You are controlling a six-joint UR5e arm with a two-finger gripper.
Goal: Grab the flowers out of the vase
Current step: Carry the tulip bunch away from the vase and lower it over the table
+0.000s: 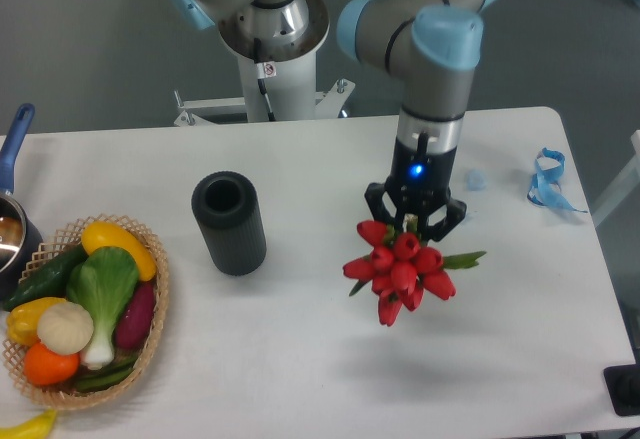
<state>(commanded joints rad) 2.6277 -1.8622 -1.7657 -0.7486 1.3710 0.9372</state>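
Best to keep the fingers (413,221) clamped on the stems and avoid any jolt that could shake the flowers (402,269) loose. Red tulip buds, green leaves, held with heads towards the camera above the worktop (300,359), well right of the empty black vase (229,223).

You are looking at a robotics lab bench, not a home or shop. Evidence: the grey-and-blue UR5e arm (430,69) stands on a metal pedestal (268,69) bolted behind a plain white table (330,369); grey floor around it. The items on the table read as test props: a wicker basket (150,349) of toy-like vegetables (85,304), a blue-handled pot (12,199) at the left edge, a black ribbed vase (229,222), scraps of blue ribbon (548,181) at the right.
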